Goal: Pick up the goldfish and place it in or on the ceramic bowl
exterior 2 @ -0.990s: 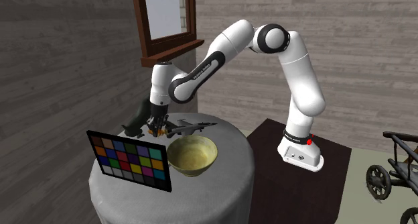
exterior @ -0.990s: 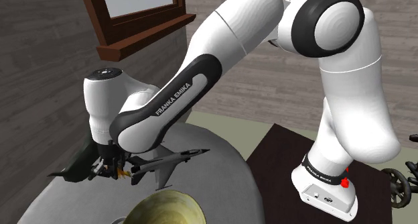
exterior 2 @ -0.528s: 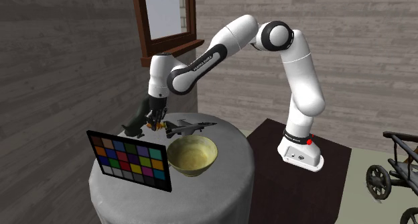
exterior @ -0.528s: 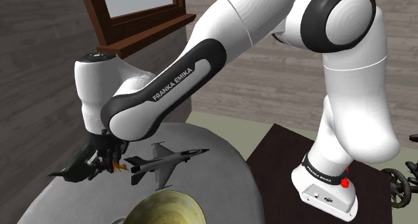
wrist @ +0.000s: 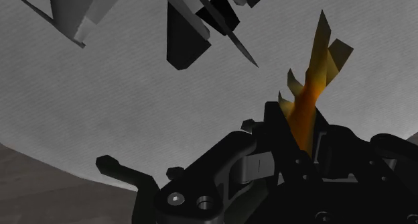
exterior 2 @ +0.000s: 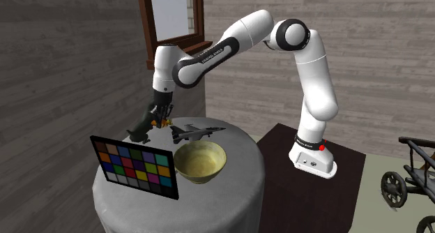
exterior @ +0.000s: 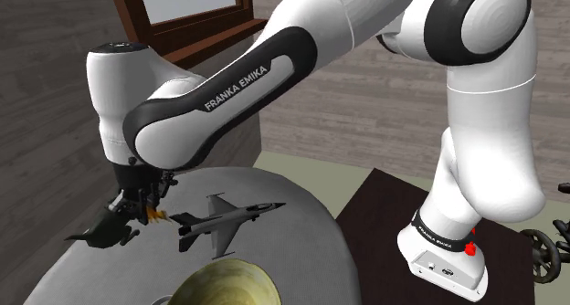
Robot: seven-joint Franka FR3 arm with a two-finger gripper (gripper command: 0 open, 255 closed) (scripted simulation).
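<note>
The gripper (wrist: 303, 132) is closed on the goldfish (wrist: 313, 82). In the wrist view its two black fingers (wrist: 274, 122) clasp the orange body low down, and the spiky fins and tail stick out past the fingertips, with the grey surface (exterior: 292, 230) behind them. In the shoulder view the fish hangs in the gripper clear of the surface, between a dark green figure (exterior: 99, 230) and a grey jet model (exterior: 224, 223). The pale yellow bowl (exterior 2: 199, 162) sits nearer the front of the surface, well apart from the gripper. The fish looks small and thin, so it is probably light and stiff — a flat sliver more than a rounded body. The pads therefore have little to bear on. The fins look like the weak and awkward parts, too narrow and pointed to grip, so the thicker middle of the body is the sensible place to hold it, as it is held now. Being so narrow, it could turn or slide between the pads if the arm swings hard — a steady carry over the grey jet and a low release into the bowl would suit it.
</note>
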